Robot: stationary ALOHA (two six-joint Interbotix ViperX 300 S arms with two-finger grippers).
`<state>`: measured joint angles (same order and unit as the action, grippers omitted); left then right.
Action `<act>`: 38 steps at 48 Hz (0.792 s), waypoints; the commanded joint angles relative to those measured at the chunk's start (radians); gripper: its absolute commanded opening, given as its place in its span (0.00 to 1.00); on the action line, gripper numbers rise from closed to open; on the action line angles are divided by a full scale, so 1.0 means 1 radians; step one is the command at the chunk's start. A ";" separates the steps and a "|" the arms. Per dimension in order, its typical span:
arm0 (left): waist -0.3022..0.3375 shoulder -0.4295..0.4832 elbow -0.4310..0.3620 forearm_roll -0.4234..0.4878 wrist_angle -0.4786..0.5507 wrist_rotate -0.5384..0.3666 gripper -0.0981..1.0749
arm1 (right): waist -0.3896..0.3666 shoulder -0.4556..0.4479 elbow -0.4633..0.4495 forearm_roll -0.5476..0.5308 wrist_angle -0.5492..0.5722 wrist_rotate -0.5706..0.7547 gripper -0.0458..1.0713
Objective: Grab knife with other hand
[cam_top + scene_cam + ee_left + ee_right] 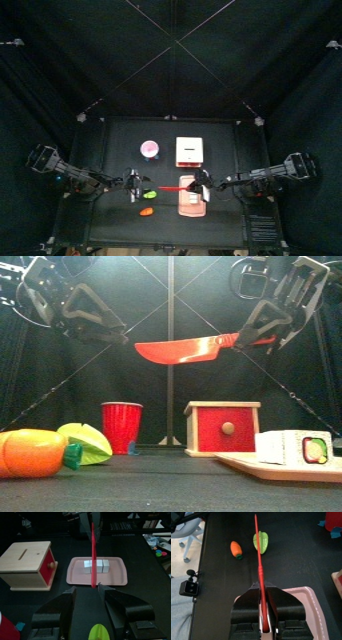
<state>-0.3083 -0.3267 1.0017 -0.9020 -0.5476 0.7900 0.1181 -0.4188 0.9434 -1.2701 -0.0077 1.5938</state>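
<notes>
The thin red knife (187, 350) hangs level in the air above the table's middle (171, 186). My right gripper (251, 336) is shut on its handle end, and in the right wrist view the blade (258, 557) runs straight out from the right gripper (262, 592). My left gripper (118, 334) is open at the blade's tip. In the left wrist view the knife (92, 552) stands edge-on, its tip just short of the jaws of the left gripper (85, 589), close to one jaw. It does not touch.
A pale pink board (117, 574) with white blocks (97, 566) lies under the knife. A wooden box with a red front (223, 428) and a red cup (122, 426) stand behind. An orange lump (30, 453) and a green lump (83, 441) lie front left.
</notes>
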 commanded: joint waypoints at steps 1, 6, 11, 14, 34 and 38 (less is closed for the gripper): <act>0.003 0.017 -0.044 0.003 -0.008 -0.002 0.76 | 0.003 -0.057 0.012 0.002 -0.002 0.000 0.39; 0.003 0.043 -0.074 0.002 -0.008 -0.003 0.76 | 0.000 -0.086 0.032 0.000 -0.002 -0.002 0.39; 0.003 0.080 -0.107 0.003 -0.006 -0.002 0.76 | -0.003 -0.100 0.046 0.000 -0.002 -0.002 0.39; 0.003 0.106 -0.130 0.005 -0.008 -0.002 0.76 | -0.003 -0.103 0.049 -0.002 -0.002 -0.002 0.39; 0.035 0.179 -0.201 0.000 -0.008 -0.009 0.76 | -0.005 -0.103 0.054 -0.005 -0.002 -0.002 0.39; 0.038 0.181 -0.206 -0.003 -0.008 -0.037 0.74 | -0.005 -0.104 0.055 -0.005 -0.002 -0.002 0.39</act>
<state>-0.2761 -0.1427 0.8253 -0.9050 -0.5476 0.7701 0.1150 -0.5077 1.0078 -1.2732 -0.0077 1.5938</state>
